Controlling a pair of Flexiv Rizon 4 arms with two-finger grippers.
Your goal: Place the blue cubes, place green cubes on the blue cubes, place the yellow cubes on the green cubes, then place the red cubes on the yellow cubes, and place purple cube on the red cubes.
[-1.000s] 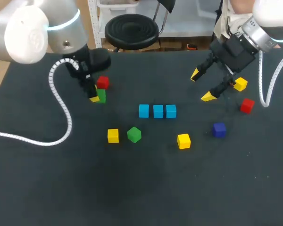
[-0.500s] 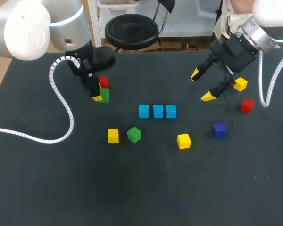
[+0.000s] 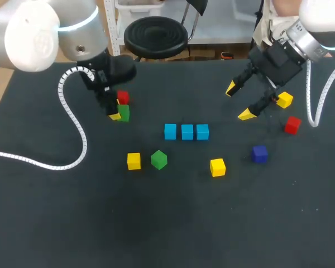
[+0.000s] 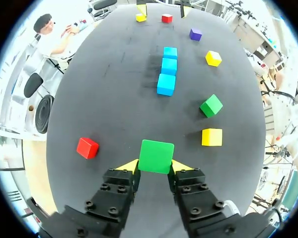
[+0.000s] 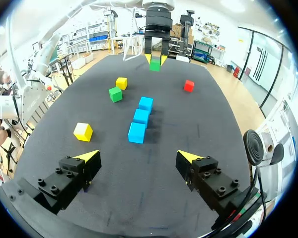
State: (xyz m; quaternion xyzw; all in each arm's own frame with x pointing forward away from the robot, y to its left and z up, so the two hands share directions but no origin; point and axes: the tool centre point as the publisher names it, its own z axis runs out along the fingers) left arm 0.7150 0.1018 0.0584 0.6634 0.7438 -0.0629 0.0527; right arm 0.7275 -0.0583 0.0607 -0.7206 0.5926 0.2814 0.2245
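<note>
- Your left jaws were clamped on a green cube (image 4: 156, 156), held up above the worktop, a few cube widths from a red cube (image 3: 123, 97).
- Your right jaws stood wide apart over the worktop (image 3: 167, 223), near a far yellow cube (image 3: 285, 100).
- Three blue cubes (image 3: 186, 132) sat slightly apart in a row.
- You had loose: second green cube (image 3: 158, 159), second red cube (image 3: 292, 125), purple cube (image 3: 259, 153).

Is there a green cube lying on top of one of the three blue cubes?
No: the blue cubes have bare tops; one green cube is in the left gripper and the second green cube lies on the table.
</note>
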